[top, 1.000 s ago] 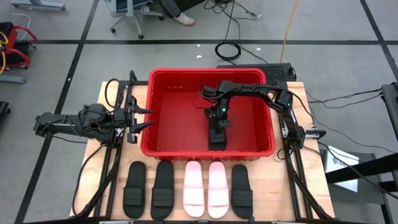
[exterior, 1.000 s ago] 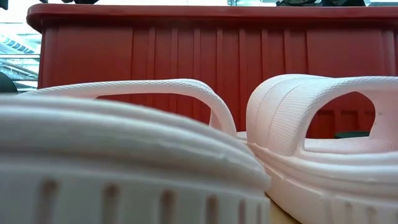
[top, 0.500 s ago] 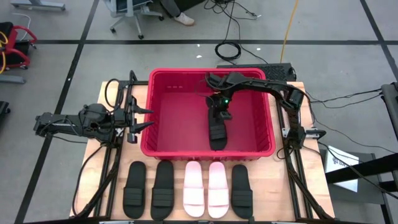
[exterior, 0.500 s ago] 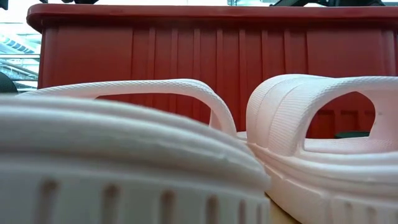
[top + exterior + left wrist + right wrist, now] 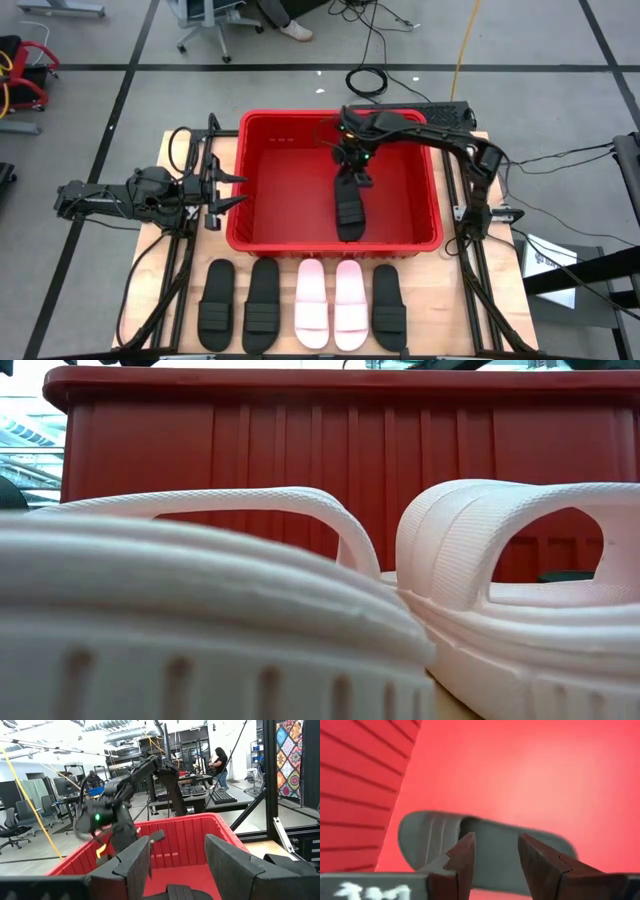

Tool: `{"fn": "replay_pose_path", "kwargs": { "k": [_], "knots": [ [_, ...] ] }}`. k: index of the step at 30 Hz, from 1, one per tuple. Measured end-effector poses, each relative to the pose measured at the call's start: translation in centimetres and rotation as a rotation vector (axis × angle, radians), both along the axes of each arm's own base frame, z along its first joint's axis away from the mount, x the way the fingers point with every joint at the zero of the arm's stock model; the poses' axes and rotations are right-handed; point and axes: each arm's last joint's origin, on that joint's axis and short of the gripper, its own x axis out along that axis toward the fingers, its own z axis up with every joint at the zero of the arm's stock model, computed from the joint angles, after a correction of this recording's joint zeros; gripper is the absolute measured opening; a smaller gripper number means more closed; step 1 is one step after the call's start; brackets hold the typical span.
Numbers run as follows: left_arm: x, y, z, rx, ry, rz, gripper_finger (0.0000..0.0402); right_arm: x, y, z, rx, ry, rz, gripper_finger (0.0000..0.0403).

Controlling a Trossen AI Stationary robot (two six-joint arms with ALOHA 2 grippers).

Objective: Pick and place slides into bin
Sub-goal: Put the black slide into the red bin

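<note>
Along the bottom of the high view, five slides lie in a row on the surface (image 5: pixel 500 300): two black slides (image 5: pixel 240 303) at lower left, two pale slides (image 5: pixel 329 303) in the middle, one black slide (image 5: pixel 388 305) to their right. Above them, mid-frame, the red bin (image 5: pixel 262 225) holds a single black sandal (image 5: pixel 348 211) on its floor. The right hand (image 5: pixel 353 158) hangs above it, fingers parted and empty. The left hand (image 5: pixel 232 191) sits just left of the bin, fingers spread, empty.
</note>
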Motion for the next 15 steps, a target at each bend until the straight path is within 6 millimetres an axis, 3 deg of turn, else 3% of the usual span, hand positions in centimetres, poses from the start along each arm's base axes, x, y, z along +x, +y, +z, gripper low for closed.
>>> {"fn": "replay_pose_path", "kwargs": {
  "k": [15],
  "knots": [
    [0.0,0.0,-0.1,-0.003,0.008,0.000,0.0198,-2.9,2.6,8.6,-0.112,-0.276,-0.029,0.0141]
  ]
}}
